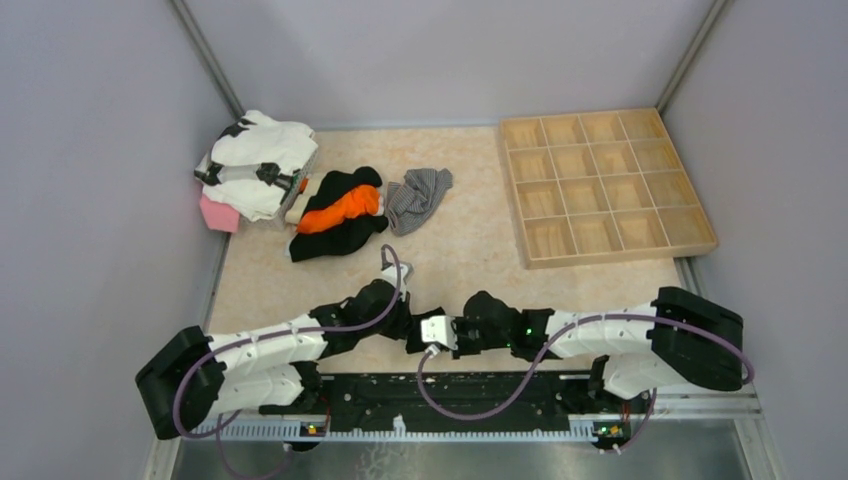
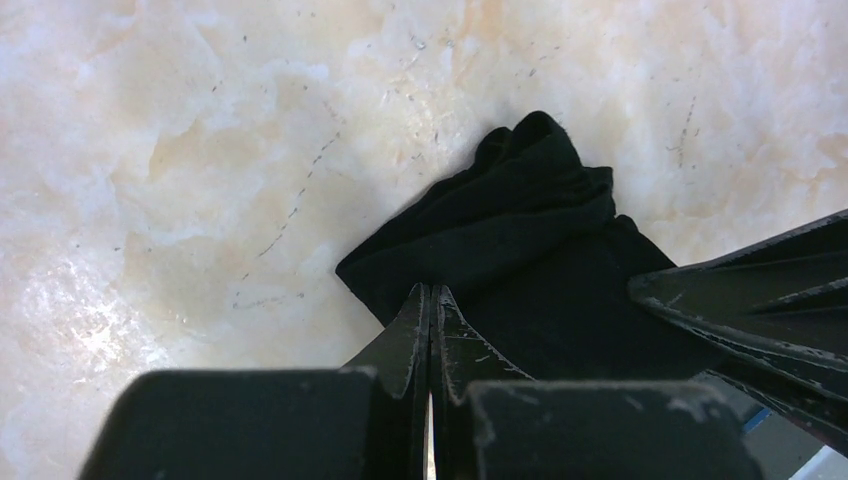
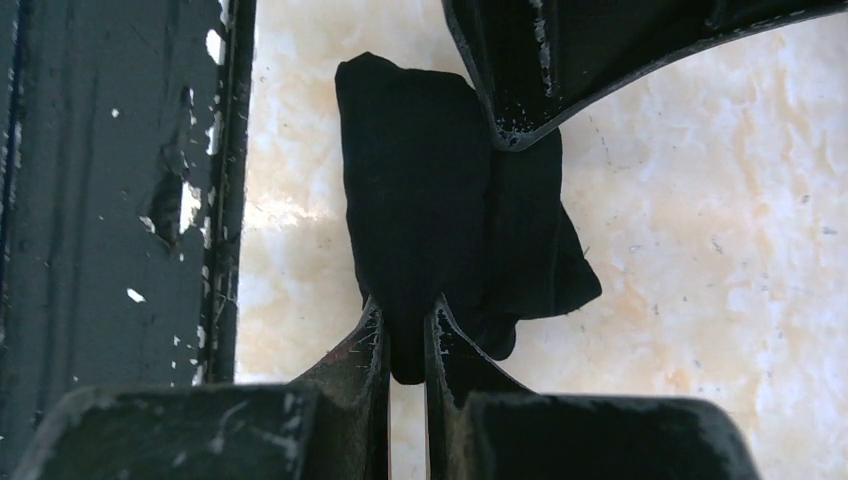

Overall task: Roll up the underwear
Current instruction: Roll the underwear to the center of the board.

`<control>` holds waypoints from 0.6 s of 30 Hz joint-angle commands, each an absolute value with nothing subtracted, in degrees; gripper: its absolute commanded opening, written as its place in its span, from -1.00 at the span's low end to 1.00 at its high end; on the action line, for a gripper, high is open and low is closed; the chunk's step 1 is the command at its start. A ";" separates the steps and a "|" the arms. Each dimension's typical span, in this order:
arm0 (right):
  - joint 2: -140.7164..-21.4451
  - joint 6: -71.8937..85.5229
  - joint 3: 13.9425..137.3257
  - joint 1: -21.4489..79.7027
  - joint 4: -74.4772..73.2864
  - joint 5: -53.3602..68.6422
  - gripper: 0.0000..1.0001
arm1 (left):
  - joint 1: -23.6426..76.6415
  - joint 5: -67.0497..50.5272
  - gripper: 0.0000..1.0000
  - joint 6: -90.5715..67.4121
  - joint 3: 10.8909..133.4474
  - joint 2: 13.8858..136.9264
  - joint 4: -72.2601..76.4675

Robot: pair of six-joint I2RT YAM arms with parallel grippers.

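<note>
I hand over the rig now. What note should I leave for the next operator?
Left gripper: shut, tips at the edge of the black underwear; grip unclear.
Right gripper: shut on that same piece.
Black underwear: near table edge, folded over, not yet a finished roll.
Grey underwear: loose in the far pile.
Done: nothing rolled. Left: finish the black, then the grey.

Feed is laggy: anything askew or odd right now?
The black underwear, pinched in the right pincer, is a lumpy bundle with a loose flap sticking out sideways, not a tidy roll. Nothing else stands out.
</note>
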State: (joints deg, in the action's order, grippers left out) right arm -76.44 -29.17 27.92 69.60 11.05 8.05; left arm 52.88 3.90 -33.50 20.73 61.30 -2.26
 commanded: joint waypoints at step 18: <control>-88.49 6.71 40.02 61.93 4.06 25.49 -1.00 | 52.65 3.32 -1.00 -33.30 18.55 54.19 -4.49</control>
